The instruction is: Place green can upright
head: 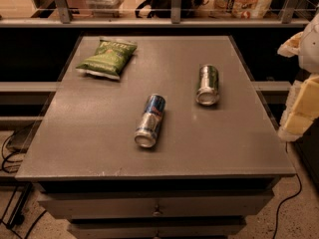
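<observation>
The green can [208,84] lies on its side on the right half of the grey table [99,133]. Its silver end faces the front edge. My gripper [301,103] shows as white and yellowish parts at the right edge of the view. It is beyond the table's right side, apart from the green can and holding nothing that I can see.
A blue-and-silver can [150,120] lies on its side near the table's middle, left of the green can. A green chip bag [106,58] lies at the far left corner. A shelf rail [149,21] runs behind the table. Drawers [157,208] sit below the front edge.
</observation>
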Motion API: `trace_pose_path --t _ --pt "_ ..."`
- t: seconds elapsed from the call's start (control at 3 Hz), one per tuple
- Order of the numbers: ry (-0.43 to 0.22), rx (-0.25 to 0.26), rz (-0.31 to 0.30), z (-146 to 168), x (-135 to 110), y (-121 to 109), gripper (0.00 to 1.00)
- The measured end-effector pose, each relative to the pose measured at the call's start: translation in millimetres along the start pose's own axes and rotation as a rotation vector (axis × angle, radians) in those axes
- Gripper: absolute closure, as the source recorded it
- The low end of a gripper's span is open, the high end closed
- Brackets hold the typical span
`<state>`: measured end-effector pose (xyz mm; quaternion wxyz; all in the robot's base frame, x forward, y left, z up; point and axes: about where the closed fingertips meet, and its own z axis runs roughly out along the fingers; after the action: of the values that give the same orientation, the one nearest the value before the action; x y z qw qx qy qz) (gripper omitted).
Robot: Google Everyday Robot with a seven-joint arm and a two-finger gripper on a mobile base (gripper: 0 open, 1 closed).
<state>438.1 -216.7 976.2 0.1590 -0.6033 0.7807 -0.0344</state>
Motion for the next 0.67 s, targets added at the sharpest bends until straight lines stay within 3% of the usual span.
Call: trace_pose_path --t 0.33,0.67 --pt "-0.003 0.002 0.009 0 -1 -1 0.00" --pt "-0.036 0.021 0.105 5 -6 -11 0.00"
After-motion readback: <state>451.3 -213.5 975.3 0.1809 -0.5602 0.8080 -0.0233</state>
